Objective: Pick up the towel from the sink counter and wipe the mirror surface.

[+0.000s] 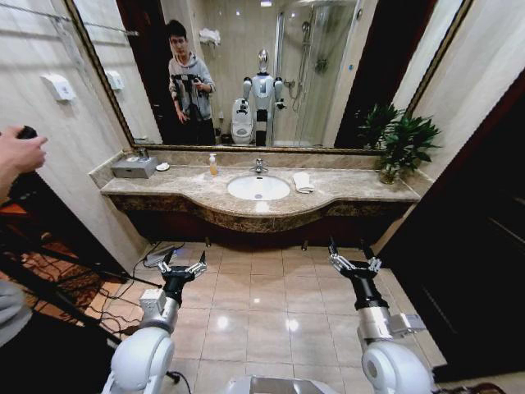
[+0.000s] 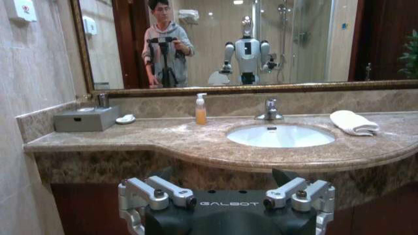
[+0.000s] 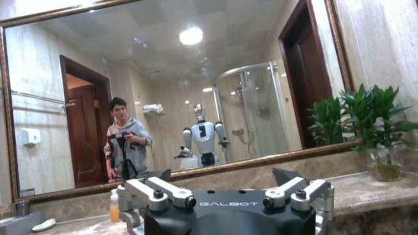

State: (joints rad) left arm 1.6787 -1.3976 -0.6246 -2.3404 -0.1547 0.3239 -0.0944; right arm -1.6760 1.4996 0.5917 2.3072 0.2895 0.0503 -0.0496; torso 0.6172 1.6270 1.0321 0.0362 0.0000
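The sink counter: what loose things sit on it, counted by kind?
On the sink counter:
Towel: 1
Soap bottle: 1
Soap dish: 1
Grey box: 1
Potted plant: 1
Total: 5

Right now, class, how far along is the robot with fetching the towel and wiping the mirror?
Nothing looks done. The towel lies folded on the sink counter, on the robot's right of the basin, untouched. In hand: nothing; the left claw and the right claw are both open and empty over the floor tiles, short of the counter. Left: approach, grasp the towel, wipe the mirror.
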